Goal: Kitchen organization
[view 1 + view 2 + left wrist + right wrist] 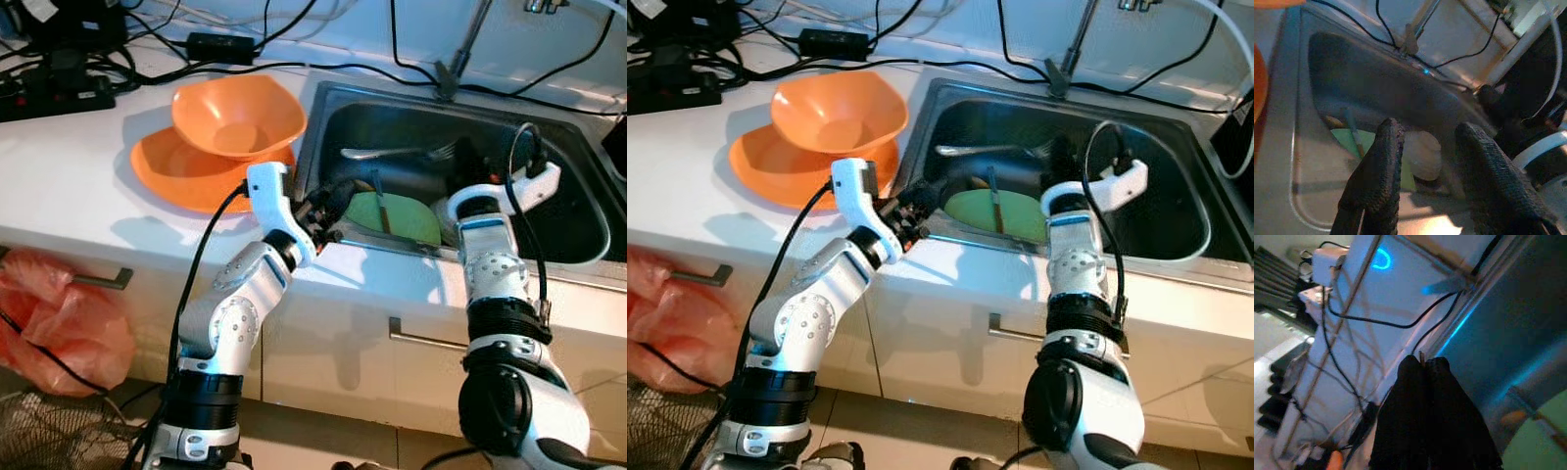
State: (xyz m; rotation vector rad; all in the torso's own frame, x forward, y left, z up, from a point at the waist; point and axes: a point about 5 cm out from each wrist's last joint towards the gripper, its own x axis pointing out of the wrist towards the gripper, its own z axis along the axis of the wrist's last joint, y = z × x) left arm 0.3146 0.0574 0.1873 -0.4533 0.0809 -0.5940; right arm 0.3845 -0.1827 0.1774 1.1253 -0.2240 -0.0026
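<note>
- Black fingers (1383, 166) of the left gripper (1427, 161) stand spread apart with nothing clamped between them; through the gap the wrist view shows a pale rounded object (1422, 154) lying in the basin, too blurred to name.
- From the head, the left gripper (328, 211) sits over the sink's near-left rim, pointed into the basin toward the green plate.
- The right gripper (1425, 364) has its two fingers pressed together, with no gap visible and a metal fork held between them; it points along the sink's far wall toward the white backsplash and its cables.
- From the head, the right arm (490, 245) reaches over the front rim of the sink, wrist above the basin just right of the plate.
- The stainless steel sink (578, 211) holds a green plate (411, 220) near its front wall, with a thin utensil (382, 208) lying across the plate.
- The metal fork (402, 153) is held above the basin by the right gripper's dark fingers.
- On the white countertop (69, 186) left of the sink, an orange bowl (238, 117) rests in an orange plate (171, 176), the bowl tilted toward the sink.
- A black power strip (59, 93) and tangled cables lie at the counter's back left.
- A red plastic bag (64, 323) hangs by a drawer handle below the counter.
</note>
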